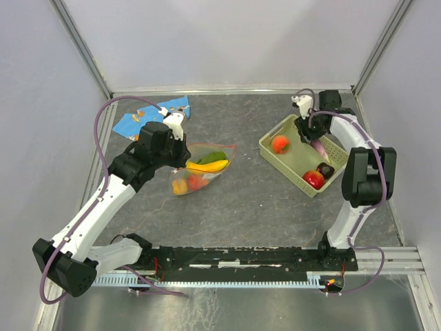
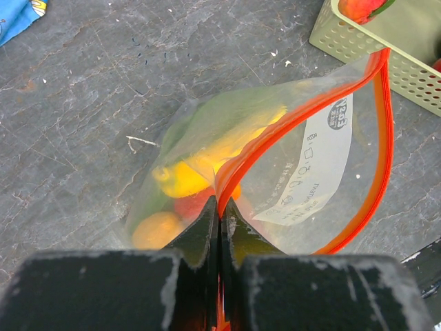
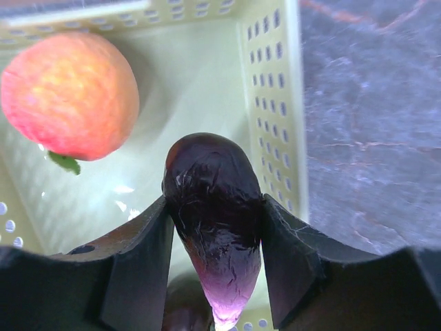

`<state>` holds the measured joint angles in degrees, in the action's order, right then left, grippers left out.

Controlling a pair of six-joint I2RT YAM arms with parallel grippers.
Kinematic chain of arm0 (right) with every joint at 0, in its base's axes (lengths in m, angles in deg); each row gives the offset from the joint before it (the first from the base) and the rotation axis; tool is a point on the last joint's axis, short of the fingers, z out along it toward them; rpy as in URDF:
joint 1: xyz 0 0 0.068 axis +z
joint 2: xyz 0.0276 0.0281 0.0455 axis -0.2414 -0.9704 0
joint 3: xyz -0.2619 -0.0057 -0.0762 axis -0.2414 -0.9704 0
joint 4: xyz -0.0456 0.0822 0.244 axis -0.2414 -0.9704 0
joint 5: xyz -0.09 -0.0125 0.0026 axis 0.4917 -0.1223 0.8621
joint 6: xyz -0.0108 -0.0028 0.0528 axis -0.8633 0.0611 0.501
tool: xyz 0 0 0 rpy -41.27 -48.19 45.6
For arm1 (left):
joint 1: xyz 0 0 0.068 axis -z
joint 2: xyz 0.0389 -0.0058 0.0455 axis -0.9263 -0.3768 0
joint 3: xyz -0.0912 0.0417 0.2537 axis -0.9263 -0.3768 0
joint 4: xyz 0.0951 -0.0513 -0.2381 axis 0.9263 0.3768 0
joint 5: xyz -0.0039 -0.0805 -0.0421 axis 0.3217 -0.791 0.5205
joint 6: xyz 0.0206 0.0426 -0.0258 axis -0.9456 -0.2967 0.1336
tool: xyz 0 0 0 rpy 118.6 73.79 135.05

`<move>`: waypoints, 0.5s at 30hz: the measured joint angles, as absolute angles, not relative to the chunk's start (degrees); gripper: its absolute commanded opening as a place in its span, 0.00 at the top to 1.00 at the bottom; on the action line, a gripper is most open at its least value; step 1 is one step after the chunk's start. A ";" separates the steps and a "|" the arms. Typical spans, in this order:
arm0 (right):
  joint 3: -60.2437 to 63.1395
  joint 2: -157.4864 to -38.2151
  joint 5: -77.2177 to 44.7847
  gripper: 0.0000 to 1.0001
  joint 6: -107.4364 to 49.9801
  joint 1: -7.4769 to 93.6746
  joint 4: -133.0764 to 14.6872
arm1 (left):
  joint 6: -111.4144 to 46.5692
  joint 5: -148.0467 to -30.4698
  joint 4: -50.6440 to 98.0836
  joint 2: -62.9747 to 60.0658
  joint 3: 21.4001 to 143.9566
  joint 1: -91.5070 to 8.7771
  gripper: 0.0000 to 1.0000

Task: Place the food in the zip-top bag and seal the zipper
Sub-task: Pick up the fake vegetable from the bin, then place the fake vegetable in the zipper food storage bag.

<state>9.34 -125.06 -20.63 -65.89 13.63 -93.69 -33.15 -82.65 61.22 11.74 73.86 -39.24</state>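
The clear zip-top bag (image 1: 200,169) is held up left of mid-table with its mouth gaping. Inside it are a yellow banana (image 2: 186,176), an orange (image 2: 155,231), a red fruit (image 2: 189,205) and a green leaf (image 2: 207,117). My left gripper (image 2: 220,214) is shut on the red-orange zipper (image 2: 382,138) at one end of the mouth. My right gripper (image 3: 215,207) reaches into the pale green basket (image 3: 269,103), and both fingers press the sides of the dark purple eggplant (image 3: 213,200). A peach (image 3: 69,93) lies beside it.
The basket (image 1: 284,169) stands at the right and also holds a red round fruit (image 1: 313,179) and a dark piece (image 1: 325,169). A blue cloth (image 1: 148,116) lies at the back left. Grey walls enclose the table.
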 measured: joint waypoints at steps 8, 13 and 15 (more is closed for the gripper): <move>7.09 -115.97 -20.80 0.60 -63.77 15.51 -89.89 | -33.15 -82.67 61.22 11.69 73.86 -39.24 0.97; 4.01 -109.39 -22.23 0.60 -61.61 18.90 -86.06 | -33.13 -82.76 61.22 11.69 73.86 -39.24 0.97; 2.28 -106.11 -23.56 0.60 -60.32 20.71 -83.53 | -33.13 -82.82 61.22 11.69 73.86 -39.24 0.97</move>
<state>2.28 -106.11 -23.56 -60.32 20.71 -83.53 -33.13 -82.82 61.22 11.69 73.86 -39.24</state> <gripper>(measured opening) 0.557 0.043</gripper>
